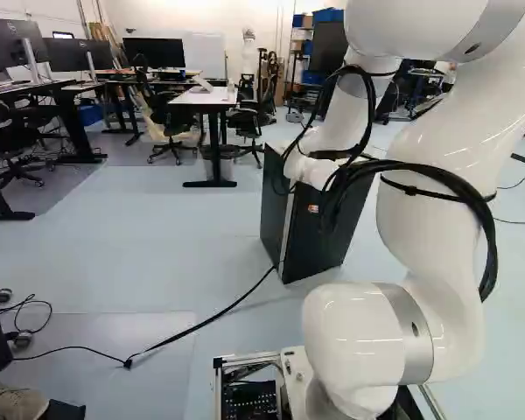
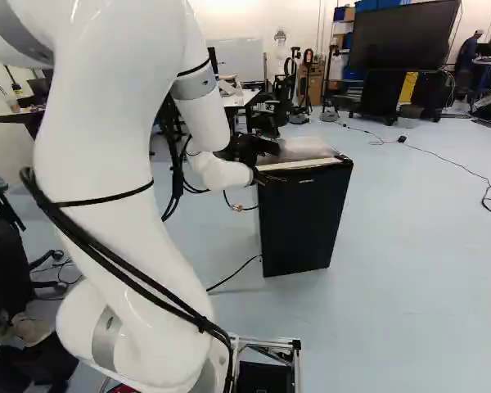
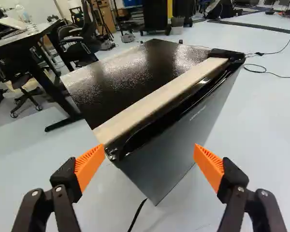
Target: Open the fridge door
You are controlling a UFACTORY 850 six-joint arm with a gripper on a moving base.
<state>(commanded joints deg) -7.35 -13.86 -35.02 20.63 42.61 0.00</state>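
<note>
Standing on the pale floor, the small fridge is dark and boxy, right of the middle in the left base view and near the middle of the right one. Its top is black and glossy, throwing back streaks of light, with a pale strip along the front edge. Below that strip runs a dark slot with shiny black edging, then the flat grey-looking door. The door seems to be shut, though the shadow in the slot makes that hard to swear to.

The gripper is open, its orange pads spread wide and facing each other with nothing gripped. In the wrist view the fridge lies ahead, its near top corner just beside one fingertip in that view; whether they touch, I cannot tell.

As for room, floor stretches in front of the door and well out to the right of the fridge in the right base view. A black cable crosses the floor to the foot of the fridge. Beyond the fridge stand a white-topped desk and office chairs, well apart from it, and farther back a large screen.
</note>
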